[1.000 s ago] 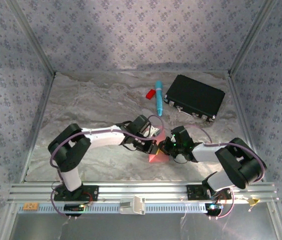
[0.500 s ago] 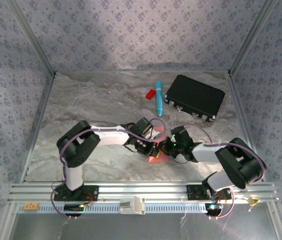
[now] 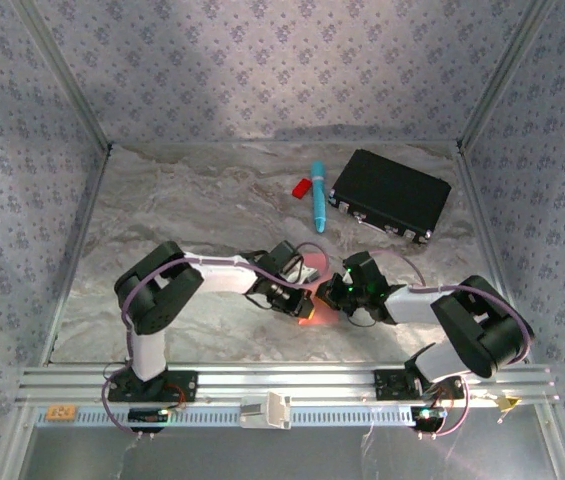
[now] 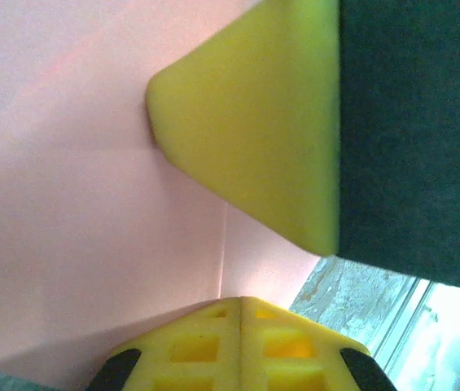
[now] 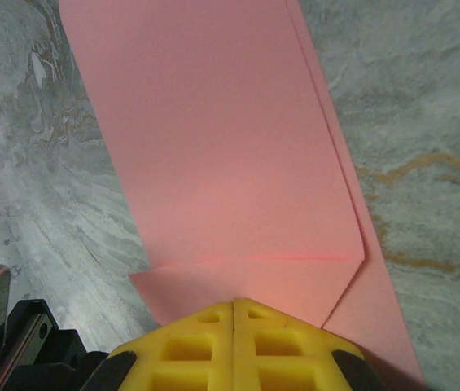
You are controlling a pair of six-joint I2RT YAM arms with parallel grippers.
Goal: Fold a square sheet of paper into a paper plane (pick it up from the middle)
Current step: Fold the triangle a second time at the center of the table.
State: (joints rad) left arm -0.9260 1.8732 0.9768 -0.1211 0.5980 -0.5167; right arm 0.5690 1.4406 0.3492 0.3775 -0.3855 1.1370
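Marbled table [image 3: 182, 210] — mid-fold: right gripper [image 5: 236, 319] clamped on the square sheet of paper [image 5: 213, 155], left gripper [image 4: 242, 269] pressing it, fingers shut; next, sharpen that crease.

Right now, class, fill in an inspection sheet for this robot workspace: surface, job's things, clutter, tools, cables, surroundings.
Surface: grey marbled tabletop, flat.
Job's things: pink paper, partly folded with visible creases and layered edges, lying on the table between the two arms.
Clutter: blue pen, small red piece beside it, black case at the far right.
Tools: left tool and right tool both at the paper; both are shut.
Cables: purple cable looping along the left arm.
Surroundings: patterned walls, aluminium rail at the near edge.
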